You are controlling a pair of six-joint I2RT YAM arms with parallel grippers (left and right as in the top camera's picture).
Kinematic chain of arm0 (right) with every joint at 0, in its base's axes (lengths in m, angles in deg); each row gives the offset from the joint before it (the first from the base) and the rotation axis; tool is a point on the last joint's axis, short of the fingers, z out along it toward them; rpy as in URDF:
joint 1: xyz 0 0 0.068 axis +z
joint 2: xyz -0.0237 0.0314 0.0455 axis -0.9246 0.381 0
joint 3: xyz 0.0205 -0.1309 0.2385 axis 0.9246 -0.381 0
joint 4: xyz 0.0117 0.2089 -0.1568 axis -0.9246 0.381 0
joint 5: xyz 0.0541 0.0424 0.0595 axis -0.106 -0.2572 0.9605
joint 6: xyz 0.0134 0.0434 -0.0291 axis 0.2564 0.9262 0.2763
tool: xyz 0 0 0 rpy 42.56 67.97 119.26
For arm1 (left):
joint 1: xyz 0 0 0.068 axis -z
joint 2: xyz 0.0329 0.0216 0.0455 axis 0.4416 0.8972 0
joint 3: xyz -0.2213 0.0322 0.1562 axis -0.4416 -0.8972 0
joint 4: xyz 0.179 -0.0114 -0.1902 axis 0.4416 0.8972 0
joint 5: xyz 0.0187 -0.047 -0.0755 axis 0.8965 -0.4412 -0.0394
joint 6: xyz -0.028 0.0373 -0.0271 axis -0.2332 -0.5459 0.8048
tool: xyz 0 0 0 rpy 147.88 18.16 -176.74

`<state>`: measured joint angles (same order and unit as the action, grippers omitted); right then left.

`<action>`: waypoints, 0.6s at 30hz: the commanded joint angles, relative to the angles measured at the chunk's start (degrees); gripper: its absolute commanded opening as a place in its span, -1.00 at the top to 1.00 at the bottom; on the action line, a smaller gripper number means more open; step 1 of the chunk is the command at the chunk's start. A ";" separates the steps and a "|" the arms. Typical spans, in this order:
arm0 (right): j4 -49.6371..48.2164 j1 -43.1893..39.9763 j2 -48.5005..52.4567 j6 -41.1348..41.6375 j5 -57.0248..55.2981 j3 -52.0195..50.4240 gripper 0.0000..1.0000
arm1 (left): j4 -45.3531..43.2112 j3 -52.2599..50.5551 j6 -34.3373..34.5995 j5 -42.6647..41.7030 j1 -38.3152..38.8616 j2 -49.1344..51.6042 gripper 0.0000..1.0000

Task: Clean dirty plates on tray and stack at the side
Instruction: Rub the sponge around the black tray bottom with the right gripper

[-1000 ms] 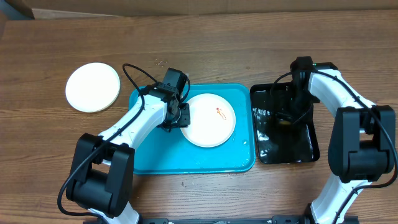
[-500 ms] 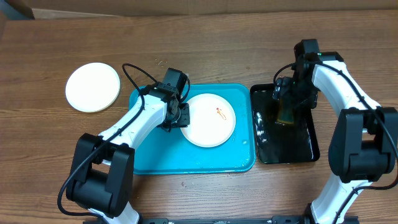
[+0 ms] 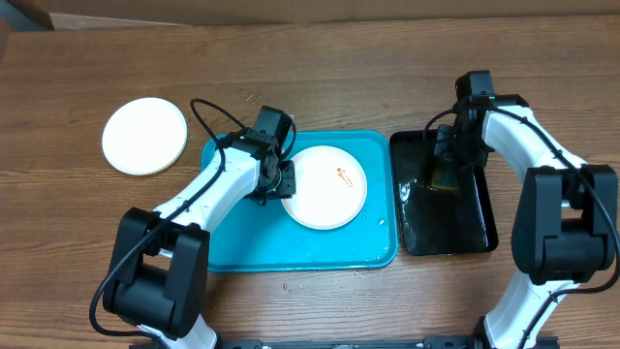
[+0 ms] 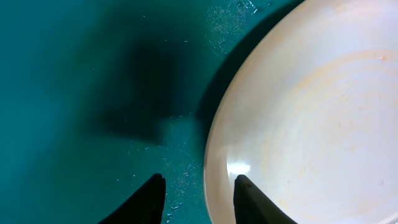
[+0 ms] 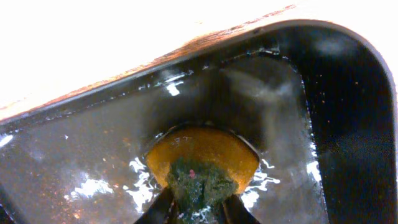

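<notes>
One white dirty plate with a small orange-red smear lies on the turquoise tray. My left gripper stands at the plate's left rim. In the left wrist view the left gripper is open and straddles that rim: one finger is over the plate, the other over the tray. My right gripper is down in the black tray. In the right wrist view the right gripper is shut on the green side of a yellow sponge.
A second white plate lies on the bare wooden table, left of the turquoise tray. The black tray's floor holds a shiny film of water, and its raised wall curves round the sponge. Water drops speckle the turquoise tray near the plate.
The right gripper closed on the sponge in the black tray. The left arm and the plate have not moved.
</notes>
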<state>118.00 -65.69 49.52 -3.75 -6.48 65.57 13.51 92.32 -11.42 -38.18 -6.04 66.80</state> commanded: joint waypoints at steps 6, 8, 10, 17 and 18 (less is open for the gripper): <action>6.10 -0.04 -0.90 0.09 0.37 2.14 -0.50 | -0.02 0.87 0.59 0.81 0.11 0.42 0.24; 7.67 -0.04 -0.90 0.11 0.81 2.32 -0.35 | -0.04 0.87 0.59 0.81 0.11 0.42 0.26; 9.09 0.02 -0.87 0.11 2.16 2.25 -0.12 | -0.09 0.87 0.59 0.85 0.11 0.42 0.29; 7.34 0.70 -0.87 0.09 2.34 2.19 -0.08 | -0.42 0.55 0.61 1.18 0.11 0.42 0.31; 6.93 0.70 -0.87 0.09 2.36 2.19 -0.08 | -0.55 0.35 0.61 1.36 0.11 0.42 0.31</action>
<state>125.93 -65.34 49.52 -3.73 -4.61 66.21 13.42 92.32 -11.40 -37.89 -6.04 66.80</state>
